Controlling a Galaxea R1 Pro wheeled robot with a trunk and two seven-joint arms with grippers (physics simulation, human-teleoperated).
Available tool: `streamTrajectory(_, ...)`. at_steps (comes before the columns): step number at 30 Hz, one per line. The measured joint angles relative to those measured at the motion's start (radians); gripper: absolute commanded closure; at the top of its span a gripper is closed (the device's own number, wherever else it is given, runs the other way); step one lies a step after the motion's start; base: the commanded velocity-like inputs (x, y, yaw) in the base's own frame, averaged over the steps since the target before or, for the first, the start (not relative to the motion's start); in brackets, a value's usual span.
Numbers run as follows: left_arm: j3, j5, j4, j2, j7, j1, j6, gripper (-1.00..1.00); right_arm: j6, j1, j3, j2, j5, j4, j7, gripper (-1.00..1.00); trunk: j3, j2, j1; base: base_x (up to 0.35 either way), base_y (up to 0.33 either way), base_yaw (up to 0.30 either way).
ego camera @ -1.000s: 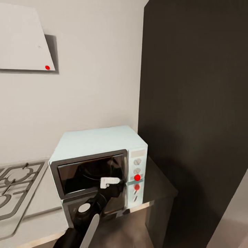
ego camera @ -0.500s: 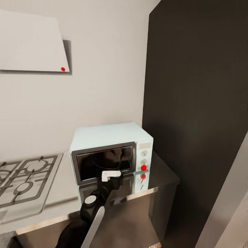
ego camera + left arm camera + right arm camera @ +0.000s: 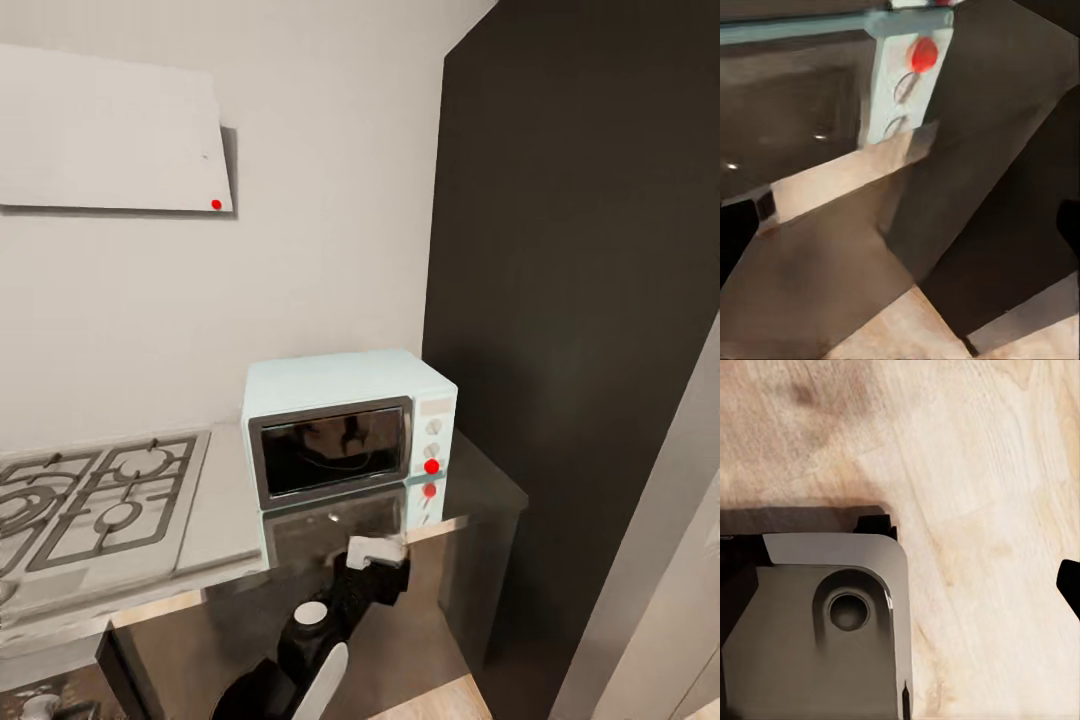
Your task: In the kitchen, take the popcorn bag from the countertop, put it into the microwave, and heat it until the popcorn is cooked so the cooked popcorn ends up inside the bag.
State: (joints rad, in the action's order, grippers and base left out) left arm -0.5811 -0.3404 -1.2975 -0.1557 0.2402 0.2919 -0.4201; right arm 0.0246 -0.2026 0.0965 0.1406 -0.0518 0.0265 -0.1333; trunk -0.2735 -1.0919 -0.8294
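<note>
The mint-blue microwave (image 3: 350, 420) stands on the glossy grey countertop (image 3: 480, 490) by the dark wall panel. Its dark glass door is closed and a red dot marks its knob panel. The popcorn bag and the popcorn are out of view. My left gripper (image 3: 380, 568) hangs in front of the counter's edge, lower than the microwave and apart from it. In the left wrist view the left gripper (image 3: 900, 232) is open and empty, its dark fingers (image 3: 736, 232) at the picture's edges, facing the microwave's reflection. My right gripper (image 3: 904, 585) points down at the wood floor, both fingertips (image 3: 1069, 585) showing.
A steel gas hob (image 3: 100, 500) with grey grates lies left of the microwave. A tall dark panel (image 3: 580, 300) rises right of the counter, with a pale grey surface (image 3: 660, 560) beyond it. A white wall unit (image 3: 110, 130) hangs above. My grey base (image 3: 825, 630) is over the floor.
The camera has drawn back and swung, so the microwave looks smaller and farther. My left gripper has come away from the microwave's door, down to the counter's front edge.
</note>
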Motion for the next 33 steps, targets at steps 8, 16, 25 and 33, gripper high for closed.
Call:
streamTrajectory(8,0.000,-0.196,0.574,0.001,-0.007,0.000,0.080,-1.00,0.007,0.000,0.001,0.000,-0.002,0.000,0.057,-1.00,0.000,0.000,0.000,-0.001,0.001,0.000)
streamTrajectory(16,0.014,-0.514,1.086,0.077,-0.391,0.000,0.411,-1.00,0.009,0.000,0.002,0.001,-0.002,0.000,0.083,-1.00,0.000,0.000,0.000,0.000,0.000,0.000)
streamTrajectory(25,0.036,-0.894,1.128,0.325,-0.578,0.001,0.406,-1.00,0.012,0.000,0.003,0.008,-0.001,0.000,0.083,-1.00,0.000,0.000,0.000,0.000,0.000,0.000)
streamTrajectory(33,0.020,-1.191,1.133,0.370,-0.677,0.000,0.411,-1.00,0.012,0.000,0.003,0.008,0.000,0.000,0.083,-1.00,0.000,0.000,0.000,0.000,0.000,0.002)
